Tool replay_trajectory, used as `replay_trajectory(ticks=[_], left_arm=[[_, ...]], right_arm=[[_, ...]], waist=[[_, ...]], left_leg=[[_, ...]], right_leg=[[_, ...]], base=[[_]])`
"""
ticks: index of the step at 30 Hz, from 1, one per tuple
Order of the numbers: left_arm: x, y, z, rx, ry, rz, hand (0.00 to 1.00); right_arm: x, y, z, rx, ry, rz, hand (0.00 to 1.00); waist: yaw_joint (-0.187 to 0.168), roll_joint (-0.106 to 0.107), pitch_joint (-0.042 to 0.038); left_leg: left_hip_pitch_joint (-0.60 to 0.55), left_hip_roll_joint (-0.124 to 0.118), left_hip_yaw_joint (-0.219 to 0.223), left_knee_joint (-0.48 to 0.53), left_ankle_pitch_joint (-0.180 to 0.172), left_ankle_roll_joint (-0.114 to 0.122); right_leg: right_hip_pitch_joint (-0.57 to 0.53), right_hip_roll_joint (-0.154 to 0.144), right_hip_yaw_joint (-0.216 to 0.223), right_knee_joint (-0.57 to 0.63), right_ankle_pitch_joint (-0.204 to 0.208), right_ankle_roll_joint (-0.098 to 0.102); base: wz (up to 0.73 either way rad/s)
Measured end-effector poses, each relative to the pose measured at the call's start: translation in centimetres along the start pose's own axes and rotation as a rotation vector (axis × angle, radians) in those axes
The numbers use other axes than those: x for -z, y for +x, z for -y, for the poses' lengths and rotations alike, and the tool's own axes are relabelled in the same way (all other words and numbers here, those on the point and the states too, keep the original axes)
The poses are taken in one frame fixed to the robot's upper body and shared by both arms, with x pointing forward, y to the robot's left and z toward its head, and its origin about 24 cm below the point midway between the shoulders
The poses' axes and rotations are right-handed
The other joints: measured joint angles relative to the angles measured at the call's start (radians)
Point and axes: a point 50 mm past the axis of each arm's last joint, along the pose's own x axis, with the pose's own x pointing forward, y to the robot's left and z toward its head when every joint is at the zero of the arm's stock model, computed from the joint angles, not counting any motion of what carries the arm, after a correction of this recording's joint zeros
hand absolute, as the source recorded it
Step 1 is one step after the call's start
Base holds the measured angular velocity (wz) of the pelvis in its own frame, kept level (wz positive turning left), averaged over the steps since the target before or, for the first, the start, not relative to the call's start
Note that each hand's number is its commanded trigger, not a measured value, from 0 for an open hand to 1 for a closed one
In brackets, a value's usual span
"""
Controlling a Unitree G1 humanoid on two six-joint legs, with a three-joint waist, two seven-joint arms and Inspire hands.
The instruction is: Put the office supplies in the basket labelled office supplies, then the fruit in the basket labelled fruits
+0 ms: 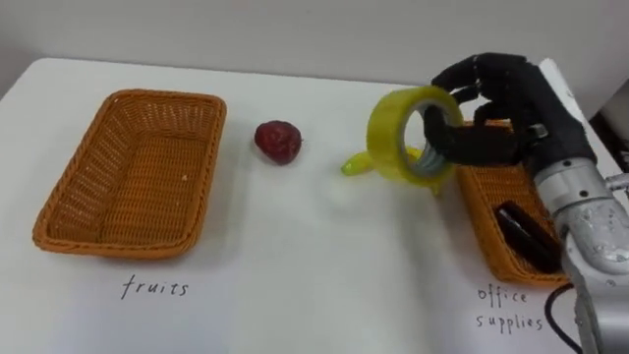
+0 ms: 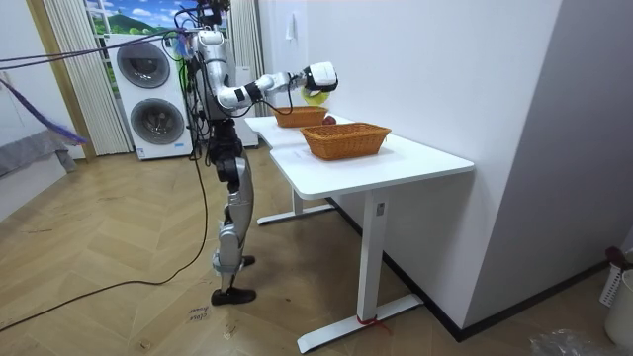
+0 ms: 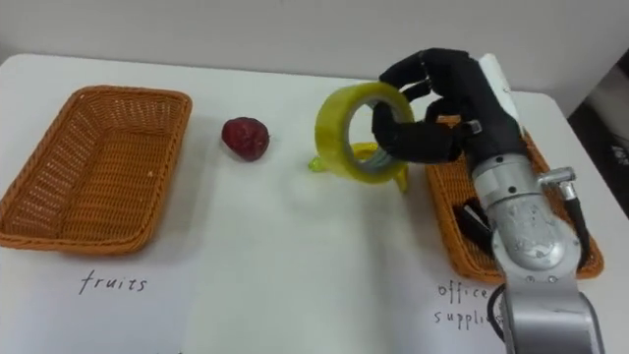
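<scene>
Right hand (image 1: 496, 113) is clamping the yellow tape roll (image 1: 385, 133), fingers curling through its open centre, and is holding it clear of the table (image 1: 314, 246) just beside the office supplies basket (image 1: 484, 211). Roll is likely handling as light, stiff and smooth-faced, so hooking through the centre is looking safest. It is showing as a wide, glossy yellow ring, tilted on edge.

Both eye views look down closely on the table (image 1: 324, 256); the room view sees it from afar.
</scene>
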Motion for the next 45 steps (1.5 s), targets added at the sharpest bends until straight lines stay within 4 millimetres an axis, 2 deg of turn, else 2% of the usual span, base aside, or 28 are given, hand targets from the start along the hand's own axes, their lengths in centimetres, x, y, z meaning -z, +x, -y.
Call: replay_trajectory(ticks=[6, 10, 16, 22, 25, 27, 33, 34, 35, 36, 37, 45], left_arm=[[2.2, -0.4, 0.2, 0.011, -0.007, -0.065, 0.00], [3.0, -0.7, 0.3, 0.015, -0.004, -0.086, 0.00], [3.0, -0.6, 0.3, 0.027, -0.004, -0.086, 0.00], [3.4, -0.7, 0.2, 0.028, -0.012, -0.097, 0.00], [3.4, -0.7, 0.2, 0.027, -0.012, -0.096, 0.00], [3.2, -0.7, 0.2, 0.025, -0.014, -0.091, 0.00], [2.9, -0.6, 0.0, 0.019, -0.018, -0.078, 0.00], [2.9, -0.6, 0.0, 0.019, -0.018, -0.079, 0.00], [3.0, -0.7, 0.0, 0.019, -0.018, -0.080, 0.00], [3.0, -0.7, 0.0, 0.019, -0.017, -0.080, 0.00], [3.0, -0.7, 0.1, 0.020, -0.017, -0.080, 0.00], [3.2, -0.6, 0.1, 0.031, -0.087, -0.106, 0.00]], right_arm=[[0.9, -0.2, 2.7, 0.211, 0.021, -0.027, 1.00], [2.1, -0.3, 3.2, 0.268, 0.017, -0.075, 1.00], [2.6, -0.4, 3.6, 0.331, 0.032, -0.096, 1.00], [5.4, -1.3, 4.9, 0.427, 0.004, -0.207, 1.00], [6.0, -1.5, 5.2, 0.451, 0.000, -0.233, 1.00], [6.1, -1.5, 5.3, 0.466, -0.002, -0.240, 1.00], [6.2, -1.7, 5.3, 0.470, -0.006, -0.246, 1.00], [6.3, -1.7, 5.3, 0.470, -0.008, -0.248, 0.93], [6.4, -1.9, 5.3, 0.466, -0.020, -0.254, 0.57], [6.6, -2.1, 5.2, 0.459, -0.025, -0.262, 0.51], [6.7, -2.1, 5.2, 0.454, -0.028, -0.265, 0.01], [7.8, -3.0, 4.5, 0.359, -0.028, -0.318, 0.00]], waist=[[-0.028, -0.009, -0.0006], [-0.039, -0.015, 0.0010], [-0.058, -0.019, 0.0018], [-0.073, -0.027, -0.0005], [-0.082, -0.019, 0.0018], [-0.084, -0.012, 0.0002], [-0.090, -0.011, -0.0004], [-0.089, -0.012, -0.0007], [-0.085, -0.014, -0.0012], [-0.082, -0.016, -0.0011], [-0.082, -0.017, -0.0009], [-0.078, -0.027, 0.0007]], left_leg=[[0.007, 0.002, 0.001, -0.004, 0.000, 0.000], [0.022, 0.004, 0.007, -0.011, 0.000, -0.001], [0.025, 0.005, 0.013, -0.016, 0.000, -0.001], [0.023, 0.005, 0.014, -0.012, 0.000, -0.001], [0.024, 0.005, 0.018, -0.012, 0.000, -0.001], [0.024, 0.007, 0.025, -0.014, 0.000, -0.001], [0.026, 0.007, 0.026, -0.016, 0.000, -0.001], [0.026, 0.007, 0.026, -0.017, 0.000, -0.001], [0.026, 0.007, 0.026, -0.017, 0.000, -0.001], [0.026, 0.007, 0.027, -0.017, 0.000, -0.001], [0.026, 0.007, 0.027, -0.017, 0.000, -0.001], [0.037, 0.009, 0.028, -0.025, 0.000, -0.001]], right_leg=[[0.005, 0.001, -0.005, 0.005, 0.000, 0.000], [0.008, 0.002, -0.003, 0.016, 0.000, 0.000], [0.012, 0.003, -0.002, 0.016, 0.000, 0.000], [0.007, 0.002, -0.002, 0.016, 0.000, 0.000], [0.002, 0.002, 0.000, 0.016, 0.000, 0.000], [-0.001, 0.004, 0.005, 0.016, 0.000, 0.000], [0.000, 0.004, 0.009, 0.016, 0.000, 0.000], [0.000, 0.004, 0.009, 0.016, 0.000, 0.000], [0.000, 0.004, 0.009, 0.016, 0.000, 0.000], [-0.001, 0.004, 0.009, 0.016, 0.000, 0.000], [-0.002, 0.004, 0.009, 0.016, 0.000, 0.000], [-0.002, 0.006, 0.010, 0.016, 0.000, 0.000]], base=[[-0.01], [-0.03], [-0.02], [0.00], [-0.04], [-0.08], [-0.01], [0.00], [0.00], [0.00], [0.00], [0.00]])
